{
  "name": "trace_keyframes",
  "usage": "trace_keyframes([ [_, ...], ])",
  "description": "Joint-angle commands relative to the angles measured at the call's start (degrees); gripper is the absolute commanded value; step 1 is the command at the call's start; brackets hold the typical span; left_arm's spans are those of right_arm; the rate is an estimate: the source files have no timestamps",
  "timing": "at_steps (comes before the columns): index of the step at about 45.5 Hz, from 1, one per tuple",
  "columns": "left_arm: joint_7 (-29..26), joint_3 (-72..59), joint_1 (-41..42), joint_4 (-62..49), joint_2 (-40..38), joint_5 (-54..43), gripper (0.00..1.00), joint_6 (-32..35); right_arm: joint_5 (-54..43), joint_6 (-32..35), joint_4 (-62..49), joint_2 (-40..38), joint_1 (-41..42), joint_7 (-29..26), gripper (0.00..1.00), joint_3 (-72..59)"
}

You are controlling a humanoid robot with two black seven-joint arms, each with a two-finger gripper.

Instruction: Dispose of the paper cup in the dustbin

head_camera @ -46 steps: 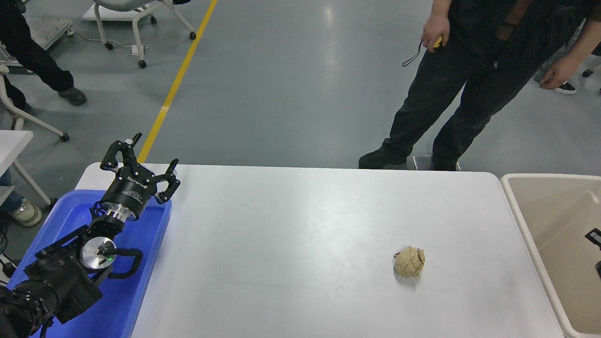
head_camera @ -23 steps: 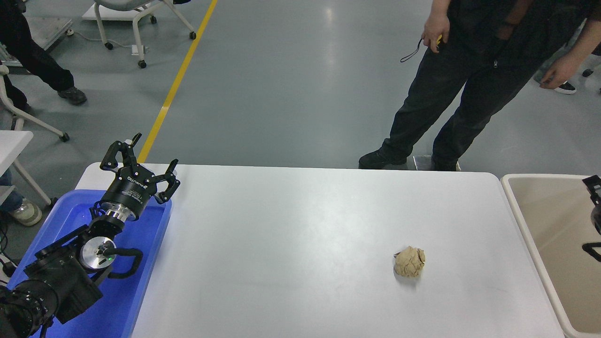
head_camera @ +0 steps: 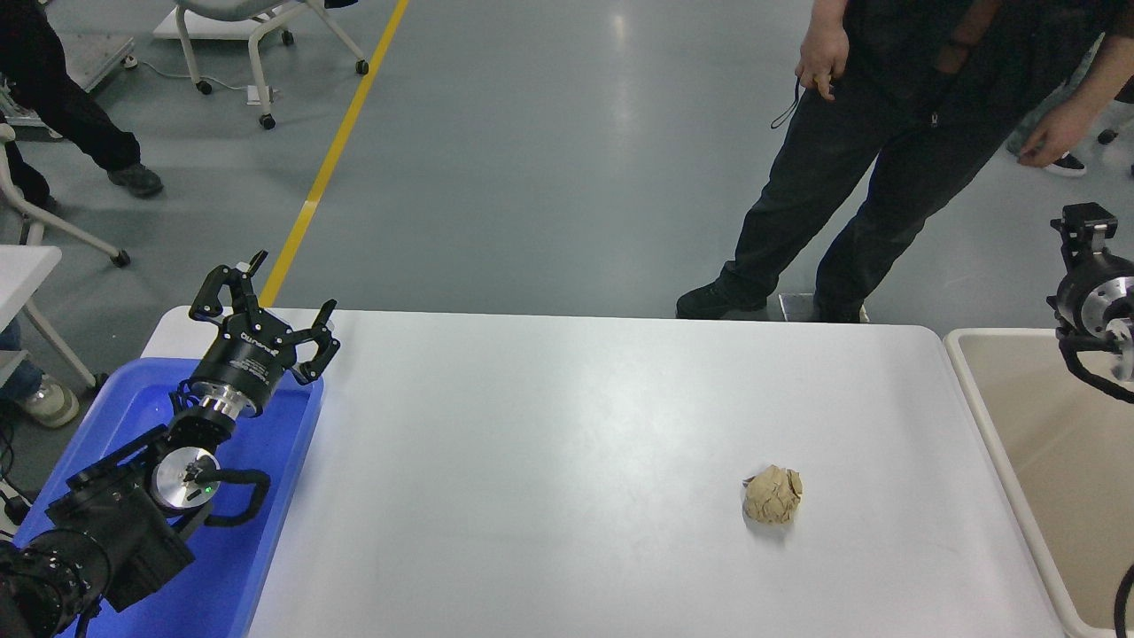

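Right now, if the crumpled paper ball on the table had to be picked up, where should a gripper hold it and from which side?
Across its middle, from straight above. The crumpled tan paper ball sits alone on the white table, roughly round with no handle or edge, so fingers closing on opposite sides should seat best. It will probably squash a little.

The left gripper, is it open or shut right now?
Open. The left gripper has its black fingers spread wide, nothing between them, above the blue tray's far end.

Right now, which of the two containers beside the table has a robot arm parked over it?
The blue tray at the table's left: the left gripper hangs over its far edge. The beige dustbin sits at the right.
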Motion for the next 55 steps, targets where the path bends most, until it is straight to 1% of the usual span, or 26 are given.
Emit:
trace_keyframes([
  [1,0.0,0.0,0.0,-0.03,-0.03,-0.03,1.0,-0.02,-0.33,0.24,10.02,-1.08,-2.02,6.16,0.99,9.59],
  [9,0.0,0.0,0.0,-0.03,-0.03,0.06,1.0,0.07,-0.51,0.24,10.99,-0.55,-6.33,17.94,0.99,9.85],
  [13,0.0,0.0,0.0,-0.03,-0.03,-0.03,1.0,0.07,-0.51,0.5,10.99,0.32,-8.88,21.46,0.99,10.11],
  [18,0.0,0.0,0.0,0.05,-0.03,0.06,1.0,0.07,-0.51,0.5,10.9,2.26,-12.65,23.4,0.99,12.21],
  [26,0.0,0.0,0.0,0.05,-0.03,0.06,1.0,0.07,-0.77,0.68,10.99,5.95,-17.05,24.28,0.99,16.17],
  [36,0.0,0.0,0.0,-0.03,-0.03,0.06,1.0,0.07,-0.95,1.56,10.99,8.68,-19.34,28.5,0.99,16.44],
  [42,0.0,0.0,0.0,0.05,-0.03,0.06,1.0,0.07,-0.95,1.47,10.81,10.17,-20.04,29.03,0.99,16.44],
  [50,0.0,0.0,0.0,-0.03,-0.03,0.06,1.0,0.07,-1.04,1.38,10.2,11.84,-20.04,31.13,0.99,16.35],
  [55,0.0,0.0,0.0,0.05,-0.03,-0.03,1.0,0.07,-1.04,1.38,10.11,12.19,-20.04,31.14,0.99,16.18],
])
